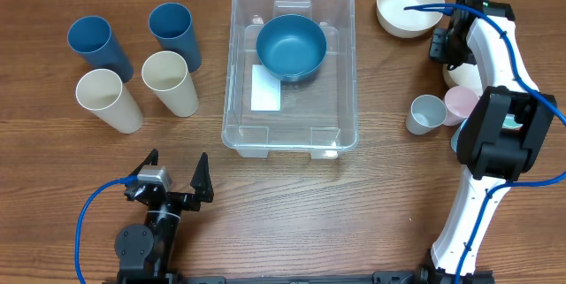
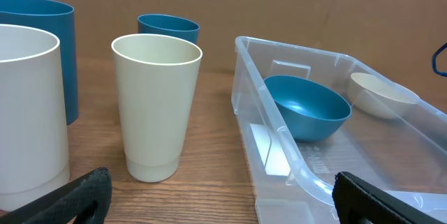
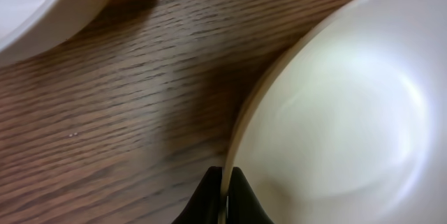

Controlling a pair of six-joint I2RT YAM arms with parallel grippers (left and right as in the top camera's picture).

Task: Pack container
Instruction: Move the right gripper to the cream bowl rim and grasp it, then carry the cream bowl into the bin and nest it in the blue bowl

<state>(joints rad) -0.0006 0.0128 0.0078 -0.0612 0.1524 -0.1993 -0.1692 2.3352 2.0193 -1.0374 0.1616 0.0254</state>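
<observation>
Wood-grain counter (image 1: 371,195) carries the clear container (image 1: 292,125) at its middle, with a blue bowl (image 1: 291,47) inside. The left hand (image 1: 177,182) hovers nearby, spread wide and empty. The right hand (image 3: 225,182) pinches a cream bowl (image 3: 335,112) by its rim.

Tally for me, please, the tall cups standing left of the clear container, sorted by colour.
Blue cups: 2
Cream cups: 2
Total: 4 cups left of the container
</observation>
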